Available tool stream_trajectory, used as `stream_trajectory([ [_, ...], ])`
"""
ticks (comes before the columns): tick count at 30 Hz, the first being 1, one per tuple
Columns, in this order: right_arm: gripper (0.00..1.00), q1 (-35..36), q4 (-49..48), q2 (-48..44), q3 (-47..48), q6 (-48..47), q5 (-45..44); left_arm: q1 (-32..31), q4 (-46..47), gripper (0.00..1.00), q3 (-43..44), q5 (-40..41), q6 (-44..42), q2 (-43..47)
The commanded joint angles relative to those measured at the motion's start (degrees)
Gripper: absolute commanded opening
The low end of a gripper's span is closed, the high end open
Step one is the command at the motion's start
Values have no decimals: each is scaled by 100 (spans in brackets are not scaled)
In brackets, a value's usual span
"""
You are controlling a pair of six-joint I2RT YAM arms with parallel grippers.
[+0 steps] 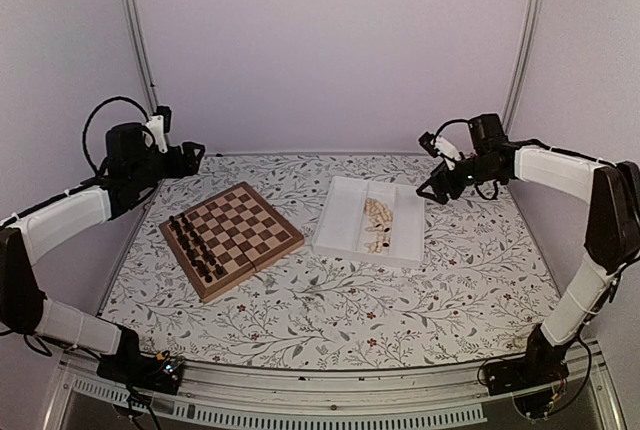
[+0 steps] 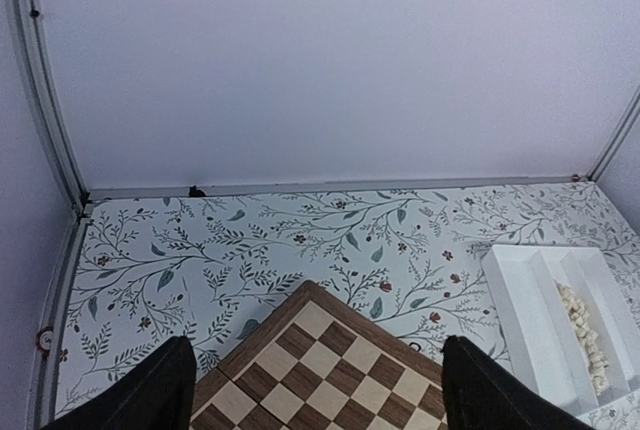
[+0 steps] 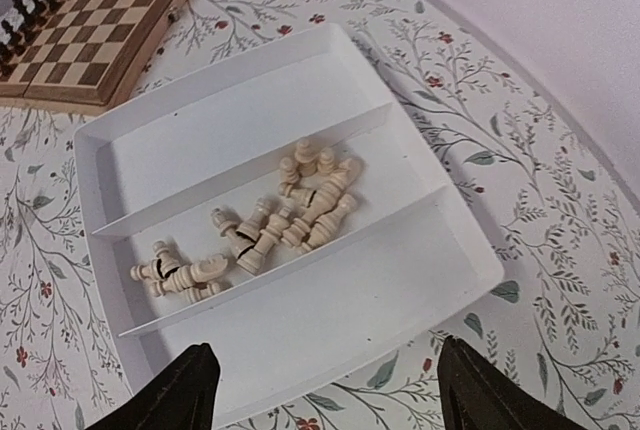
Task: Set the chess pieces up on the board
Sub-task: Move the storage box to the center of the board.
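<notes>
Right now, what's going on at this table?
Nothing is held yet. The pale chess pieces lie heaped in the middle compartment of the white tray, none on the board. The dark pieces already stand in two rows along one edge of it. The right arm hovers by the tray, jaws open and empty; the left arm hangs near the board's far corner, jaws open too.

You see the board (image 1: 245, 225) in smooth wood with a faint satin sheen. The chess pieces (image 3: 300, 205) are pale, matt turned wood. The dark pieces (image 1: 195, 242) are too small to judge for finish. The tray (image 3: 250, 100) looks like smooth white plastic, and the surface (image 1: 400, 300) has a matt floral-printed covering.
</notes>
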State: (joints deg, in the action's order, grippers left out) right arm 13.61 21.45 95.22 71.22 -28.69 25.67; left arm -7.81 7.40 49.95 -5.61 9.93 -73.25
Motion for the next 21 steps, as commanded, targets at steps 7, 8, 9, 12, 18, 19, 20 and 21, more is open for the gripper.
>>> stream_trajectory([
  [7,62,746,1382,1787,1143,-969,-86,97,583,86,-184,-584,181,-11],
  [8,59,757,1405,1857,1153,-973,-161,99,599,86,-188,-605,191,-19],
  [9,55,764,1419,1927,1151,-974,-246,101,617,86,-192,-633,201,-12],
  [12,43,770,1501,2097,1149,-943,-596,106,653,86,-198,-703,234,-31],
  [18,25,750,1553,2413,1191,-639,-1489,114,521,85,-60,-682,404,-235],
  [19,23,720,1544,2466,1211,-513,-1681,115,407,85,32,-544,475,-332],
  [20,21,696,1551,2495,1232,-416,-1770,118,261,85,156,-396,567,-439],
  [21,19,656,1559,2522,1231,-311,-1841,126,92,85,344,-325,619,-602],
])
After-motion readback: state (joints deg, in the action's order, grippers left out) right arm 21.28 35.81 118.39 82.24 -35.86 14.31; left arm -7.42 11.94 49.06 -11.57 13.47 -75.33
